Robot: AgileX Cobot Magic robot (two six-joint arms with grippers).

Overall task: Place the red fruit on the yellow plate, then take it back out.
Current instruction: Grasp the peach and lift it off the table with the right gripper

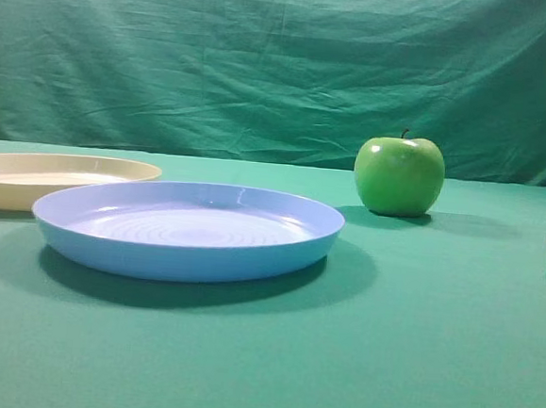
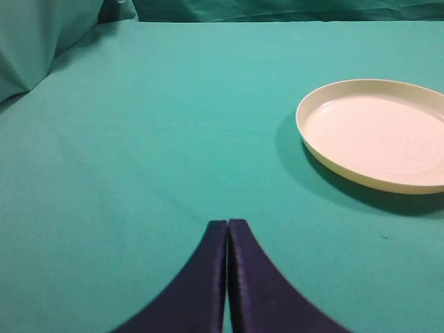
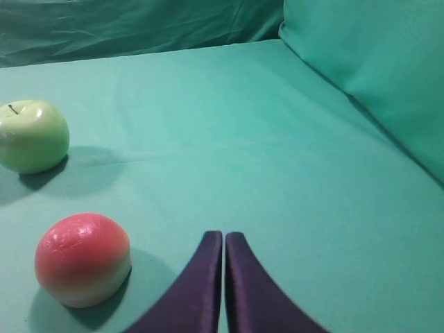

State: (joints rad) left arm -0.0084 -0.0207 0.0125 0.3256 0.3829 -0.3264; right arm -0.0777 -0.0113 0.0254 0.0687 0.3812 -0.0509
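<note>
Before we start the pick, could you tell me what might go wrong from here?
The right gripper is shut and must open before reaching the red fruit, or it may knock it rolling. The blue plate sits beside the yellow plate, so the fruit could land in the wrong one.

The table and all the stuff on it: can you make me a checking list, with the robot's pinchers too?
Surface: green cloth covers the table, smooth, lightly creased.
Job's things: red fruit sits on the cloth, not on any plate; yellow plate is empty.
Clutter: blue plate, empty, in front of the yellow one; green apple upright behind it to the right.
Grippers: left gripper shut, holding nothing, above bare cloth; right gripper shut, holding nothing, beside the red fruit, apart from it.
Cables: nothing seen.
Surroundings: green curtain behind the table.
</note>
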